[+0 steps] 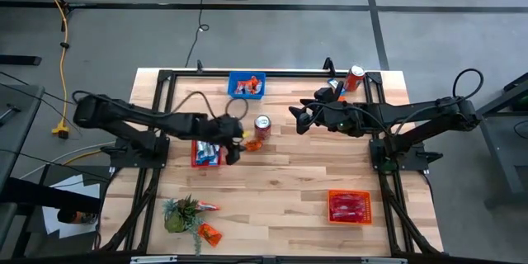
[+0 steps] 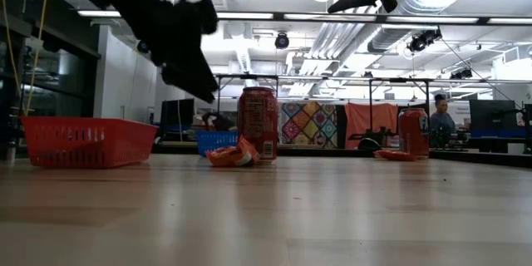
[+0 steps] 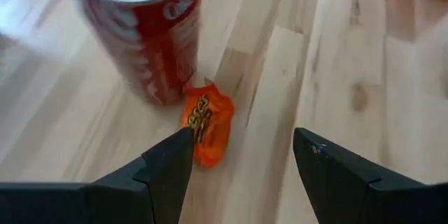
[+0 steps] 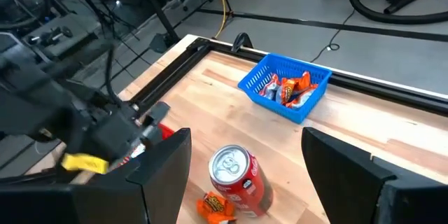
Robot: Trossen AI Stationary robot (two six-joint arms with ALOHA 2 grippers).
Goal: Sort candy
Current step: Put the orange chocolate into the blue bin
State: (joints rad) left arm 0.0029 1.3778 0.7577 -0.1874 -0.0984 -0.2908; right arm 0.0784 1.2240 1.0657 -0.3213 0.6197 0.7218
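**Two open hands over a candy-strewn worktop**

Wooden planks make up the worktop [image 1: 280, 181], pale and butcher-block in grain, set in a black frame on a grey floor.

Both dark arms reach in toward the middle. The left hand [image 3: 241, 155] hovers just above the wood near the centre, its fingers spread wide with nothing between them. The right hand [image 4: 245, 161] hangs higher, further toward the right side, also wide open and empty.

Three baskets sit well apart. An orange-red basket [image 1: 349, 207] near the right front corner holds pink-red packets. A red basket [image 1: 200, 153] lies under the left arm, its blue-and-silver packets mostly in view. A blue basket [image 4: 285, 87] at the far edge holds several orange packets mixed with blue-and-white ones.

A red-and-silver Coke can [image 3: 143, 31] stands upright in the middle of the worktop; a second can [image 1: 355, 77] stands near the far right corner. A small green plant [image 1: 180, 213] sits near the left front corner.

Smallest is the candy itself. One orange packet [image 3: 208, 127], crinkled and glossy with dark-and-yellow lettering, lies flat on the wood, touching the base of the central can and just ahead of the left hand's fingertips. Another orange packet [image 1: 209, 233] lies at the front edge beside the plant, and a pink-red packet [image 1: 206, 207] rests just right of the plant's leaves.
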